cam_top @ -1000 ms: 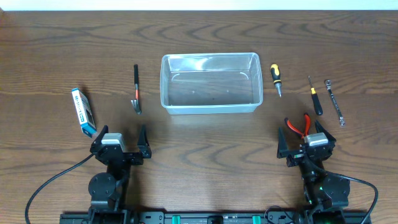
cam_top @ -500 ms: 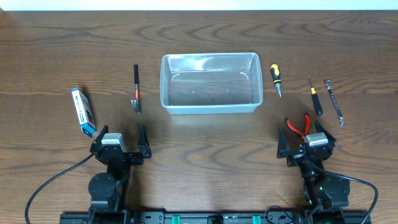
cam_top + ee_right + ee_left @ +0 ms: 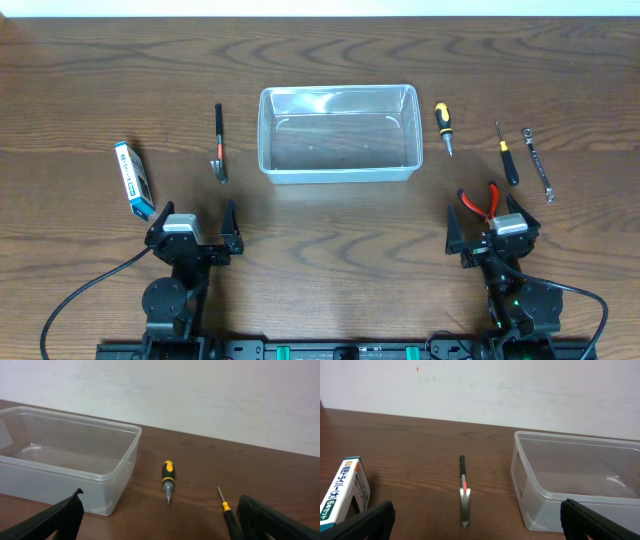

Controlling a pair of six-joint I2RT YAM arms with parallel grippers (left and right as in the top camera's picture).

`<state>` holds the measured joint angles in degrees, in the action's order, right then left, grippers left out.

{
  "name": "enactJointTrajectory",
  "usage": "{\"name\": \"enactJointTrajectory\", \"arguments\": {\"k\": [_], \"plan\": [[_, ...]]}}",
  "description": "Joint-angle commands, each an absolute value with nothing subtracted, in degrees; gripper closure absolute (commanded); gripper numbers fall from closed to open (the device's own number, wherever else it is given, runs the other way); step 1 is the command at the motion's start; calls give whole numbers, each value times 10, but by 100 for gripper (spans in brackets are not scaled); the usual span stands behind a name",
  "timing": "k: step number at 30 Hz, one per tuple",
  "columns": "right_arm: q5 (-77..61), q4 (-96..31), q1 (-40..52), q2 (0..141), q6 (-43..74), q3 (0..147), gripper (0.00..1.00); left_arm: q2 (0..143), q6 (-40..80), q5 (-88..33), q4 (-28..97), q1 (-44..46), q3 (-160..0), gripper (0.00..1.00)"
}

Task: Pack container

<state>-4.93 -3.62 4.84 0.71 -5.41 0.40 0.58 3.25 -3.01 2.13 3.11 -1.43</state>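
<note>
Nothing has moved in the past 1 second: the left gripper [image 3: 193, 225] and right gripper [image 3: 493, 228] rest wide open and empty near the desk [image 3: 330, 230] edge, the container [image 3: 338, 140] sits unfilled mid-desk, and packing looks yet to begin.

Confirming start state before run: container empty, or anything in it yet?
Empty. The container shows only its bare floor; the yellow-handled screwdriver and red-handled pliers lie outside it on the table.

Clear container [image 3: 338, 176], blue-and-white box [image 3: 132, 179], yellow-black screwdriver [image 3: 443, 125], red-handled pliers perhaps [image 3: 480, 202], brown wood-grain table [image 3: 330, 240].
</note>
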Motion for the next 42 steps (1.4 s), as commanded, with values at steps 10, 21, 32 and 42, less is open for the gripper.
{"name": "enactJointTrajectory", "arguments": {"k": [10, 21, 32, 42], "plan": [[-69, -39, 53, 15, 45, 7, 1, 4, 84, -25, 50, 33, -16, 2], [-41, -253, 52, 247, 39, 306, 1, 220, 82, -19, 327, 33, -340, 2], [12, -691, 52, 645, 27, 699, 1, 488, 82, -25, 544, 33, -594, 2], [6, -711, 52, 835, -85, 725, 1, 516, 82, -1, 544, 33, -597, 2]]}}
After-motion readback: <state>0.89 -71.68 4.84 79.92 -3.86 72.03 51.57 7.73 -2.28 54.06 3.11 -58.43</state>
